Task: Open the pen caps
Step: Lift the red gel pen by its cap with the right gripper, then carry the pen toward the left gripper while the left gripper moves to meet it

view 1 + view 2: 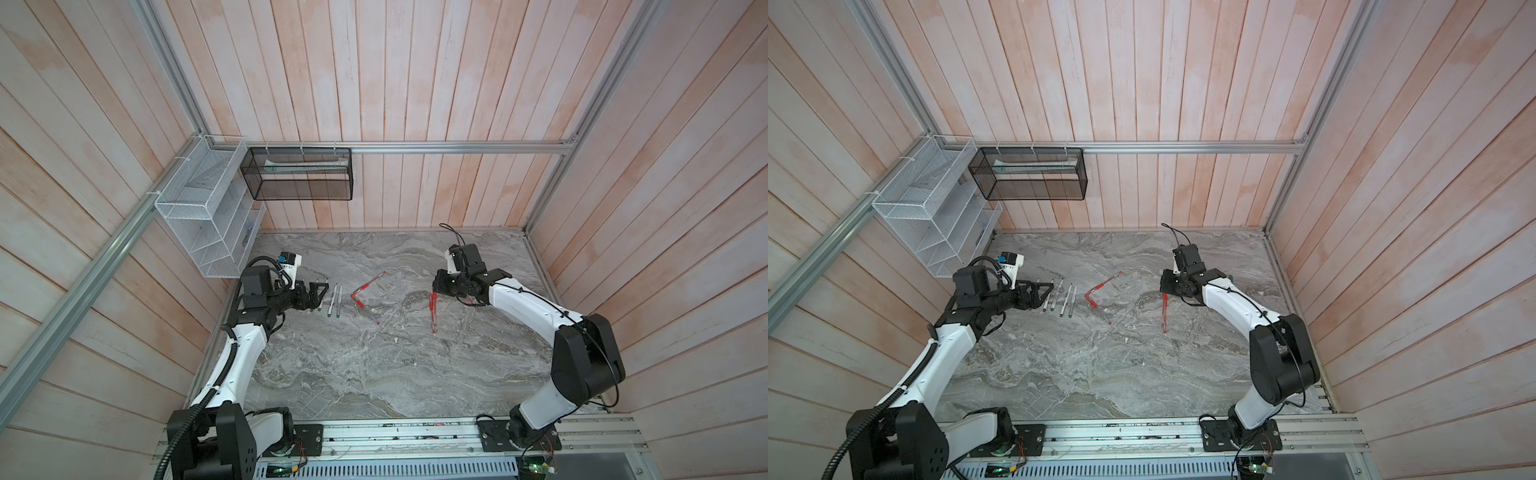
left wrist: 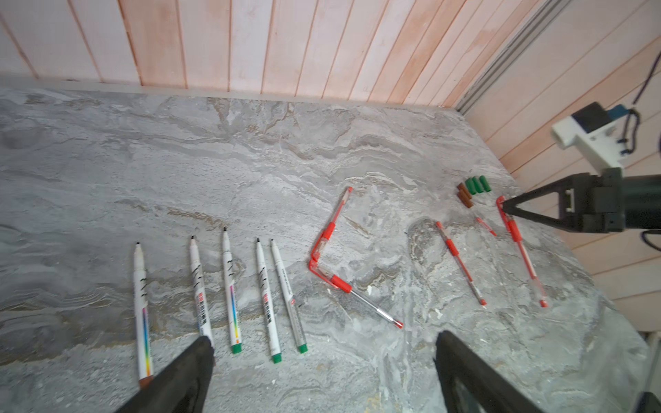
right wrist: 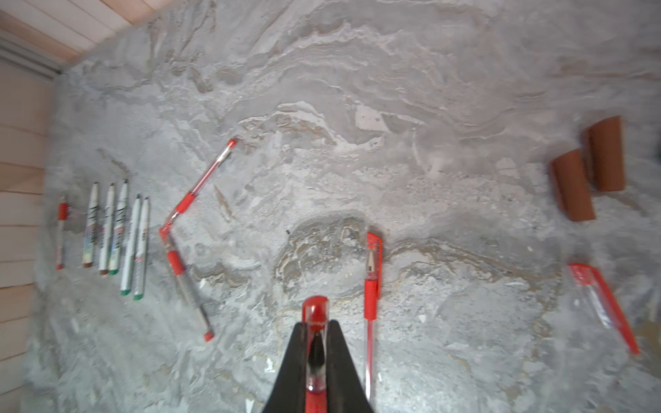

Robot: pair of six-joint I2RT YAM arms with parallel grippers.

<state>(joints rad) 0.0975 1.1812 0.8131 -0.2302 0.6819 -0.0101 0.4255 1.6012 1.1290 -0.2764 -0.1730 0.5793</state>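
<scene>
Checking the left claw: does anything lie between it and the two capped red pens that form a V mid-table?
Yes. White markers lie flat in a row between the open left claw and the capped red pens. The claw looks raised, so it could probably pass over them. Nothing else visible intervenes.

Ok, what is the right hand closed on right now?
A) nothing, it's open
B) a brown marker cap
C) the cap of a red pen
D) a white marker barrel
C: in the right wrist view the right hand is shut around a red pen cap; the brown caps lie apart from it, untouched.
</scene>
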